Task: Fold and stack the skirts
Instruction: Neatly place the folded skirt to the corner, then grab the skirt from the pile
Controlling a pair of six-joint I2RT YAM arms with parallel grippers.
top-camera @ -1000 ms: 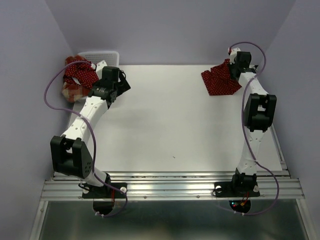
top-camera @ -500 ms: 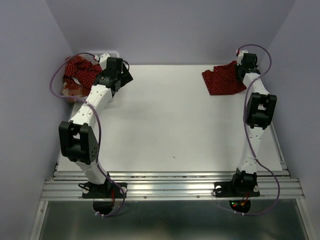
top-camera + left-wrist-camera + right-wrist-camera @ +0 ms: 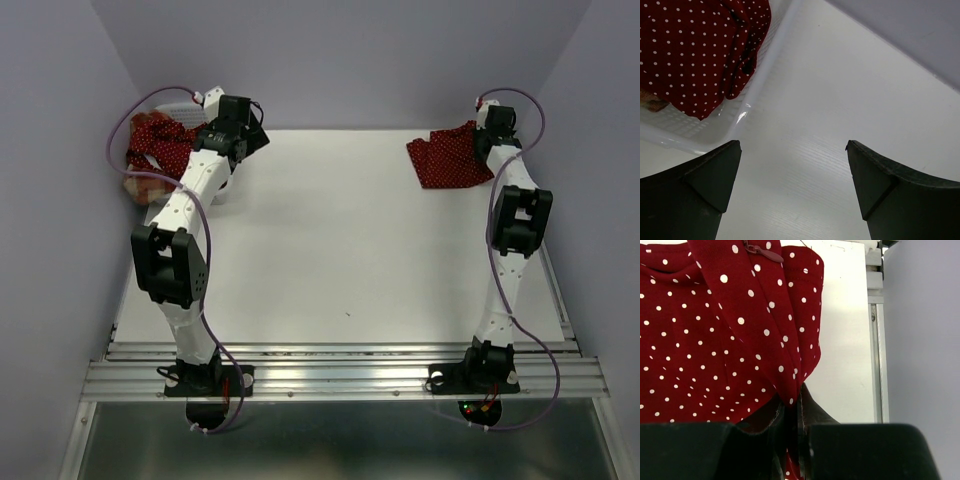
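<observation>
black two-finger right pincer (image 3: pixel 792 407): pressed almost together, pinching a fold at the edge of the far-right skirt. Cloth sits between its fingers (image 3: pixel 815 415).
dark red white-dotted cloth skirt at far right (image 3: pixel 450 160) (image 3: pixel 715 340): lies rumpled on the worktop at the far right corner, near the right edge. One edge is caught in the right pincer.
dark red zip pull (image 3: pixel 760 251): on that skirt, at the top of the right wrist view.
black two-finger left pincer (image 3: pixel 792 145) (image 3: pixel 255 140): spread wide, nothing between the fingers. It hangs over bare worktop just beside the basket's rim, touching neither basket nor cloth.
white plastic mesh basket (image 3: pixel 762 65): at the far left corner of the worktop, largely hidden by the left arm in the top view.
dark red white-dotted cloth skirt in the basket (image 3: pixel 155 140) (image 3: pixel 695 50): bunched up, lying against the basket wall nearest the left pincer.
red-and-cream plaid cloth skirt (image 3: pixel 142 186): with the dotted one at the far left, on its near side. Only a small patch shows; cannot tell how it lies.
flat white worktop (image 3: pixel 340 240): one skirt at far right, two at far left, well apart.
white-and-black left arm (image 3: pixel 185 210): stretched to the far left corner.
white-and-black right arm (image 3: pixel 510 230): stretched to the far right corner.
</observation>
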